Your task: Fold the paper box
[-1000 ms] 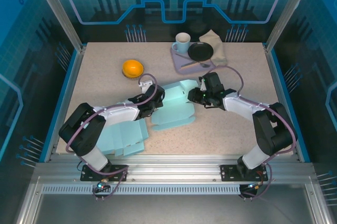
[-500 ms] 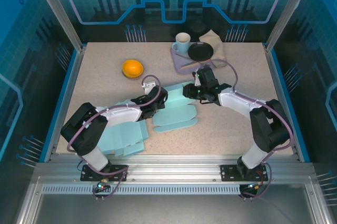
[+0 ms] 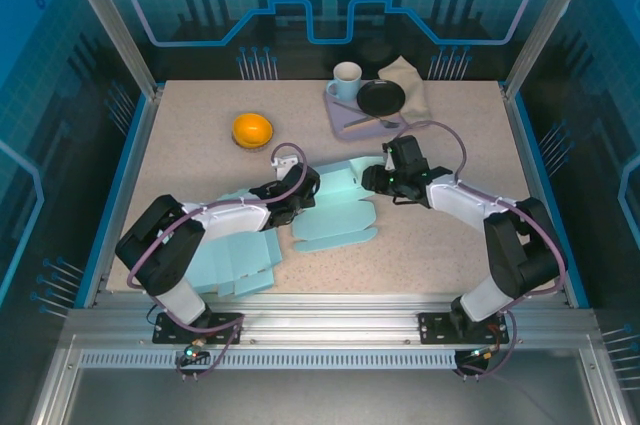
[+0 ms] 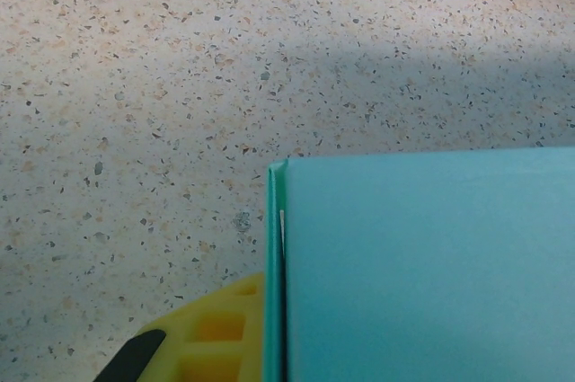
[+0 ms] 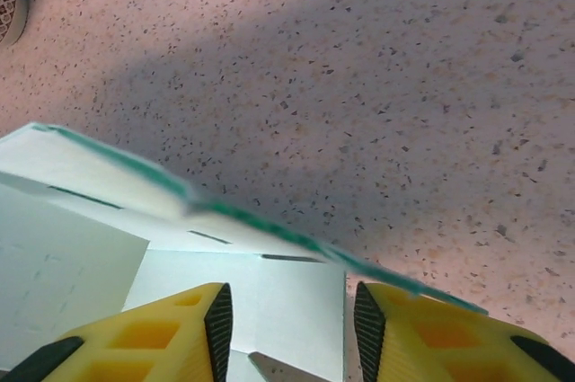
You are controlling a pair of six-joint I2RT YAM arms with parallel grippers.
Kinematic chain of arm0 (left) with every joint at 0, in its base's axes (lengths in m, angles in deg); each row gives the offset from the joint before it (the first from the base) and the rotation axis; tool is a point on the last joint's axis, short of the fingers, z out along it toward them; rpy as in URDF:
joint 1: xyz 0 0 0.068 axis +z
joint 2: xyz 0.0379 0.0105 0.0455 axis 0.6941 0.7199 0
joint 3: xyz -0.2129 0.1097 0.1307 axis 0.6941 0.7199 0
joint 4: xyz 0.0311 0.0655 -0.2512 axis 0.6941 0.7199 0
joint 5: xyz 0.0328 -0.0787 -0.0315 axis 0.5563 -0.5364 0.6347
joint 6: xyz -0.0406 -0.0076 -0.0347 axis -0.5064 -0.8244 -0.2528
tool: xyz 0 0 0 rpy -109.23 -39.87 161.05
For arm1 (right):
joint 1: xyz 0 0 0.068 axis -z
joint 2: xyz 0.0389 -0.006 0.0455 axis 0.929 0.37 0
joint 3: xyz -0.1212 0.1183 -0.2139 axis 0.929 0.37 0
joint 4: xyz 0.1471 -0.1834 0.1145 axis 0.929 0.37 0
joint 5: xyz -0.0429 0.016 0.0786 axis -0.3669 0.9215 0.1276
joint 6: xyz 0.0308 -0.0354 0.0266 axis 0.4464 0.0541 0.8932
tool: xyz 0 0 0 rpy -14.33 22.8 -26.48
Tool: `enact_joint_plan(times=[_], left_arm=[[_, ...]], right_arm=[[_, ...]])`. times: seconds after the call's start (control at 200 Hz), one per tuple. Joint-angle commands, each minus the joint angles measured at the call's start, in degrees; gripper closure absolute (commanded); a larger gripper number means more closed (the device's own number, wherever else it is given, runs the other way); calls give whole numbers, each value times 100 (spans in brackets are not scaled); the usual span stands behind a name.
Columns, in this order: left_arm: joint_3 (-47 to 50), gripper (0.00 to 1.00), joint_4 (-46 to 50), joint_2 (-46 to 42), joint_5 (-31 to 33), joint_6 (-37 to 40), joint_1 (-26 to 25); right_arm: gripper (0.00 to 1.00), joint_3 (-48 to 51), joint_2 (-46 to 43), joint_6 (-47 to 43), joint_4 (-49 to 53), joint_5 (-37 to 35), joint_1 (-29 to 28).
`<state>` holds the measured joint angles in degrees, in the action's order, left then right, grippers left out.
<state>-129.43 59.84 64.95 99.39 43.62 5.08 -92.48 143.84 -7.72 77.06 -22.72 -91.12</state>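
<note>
Paper box [image 3: 335, 217] is laid on the table [image 3: 190, 145] between both grippers. Its raised flap [image 5: 117, 169] is seen just ahead of the wide-parted right gripper [image 5: 289, 310]; the left gripper holds the box's edge.

Counted: one orange [image 3: 252, 130], one cup [image 3: 346, 79], one dish [image 3: 381, 97], one tray [image 3: 340, 118], one cloth [image 3: 412, 79], one box [image 3: 335, 217]; flat blanks [image 3: 240, 257], number indeterminate.

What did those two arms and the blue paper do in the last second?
The right hand swung toward the far left over the paper box, then drew back to about where it started. The box's raised far flap now looks flatter. The left hand edged slightly farther in at the box's left side. The orange and cup stayed put.
</note>
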Motion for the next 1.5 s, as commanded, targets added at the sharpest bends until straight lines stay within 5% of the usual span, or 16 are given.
enact_joint_plan(times=[0.0, 0.77, 1.496], left_arm=[[-115, 93, 87, 32, -117, 55, -34], [-259, 93, 233, 152, -61, -48, -36], [-236, 93, 233, 179, -111, -107, -44]], right_arm=[[55, 39, 116, 43, 145, 76, 57], [58, 426, 142, 325, -586, 627, -90], [63, -348, 304, -569, -373, 382, -1114]])
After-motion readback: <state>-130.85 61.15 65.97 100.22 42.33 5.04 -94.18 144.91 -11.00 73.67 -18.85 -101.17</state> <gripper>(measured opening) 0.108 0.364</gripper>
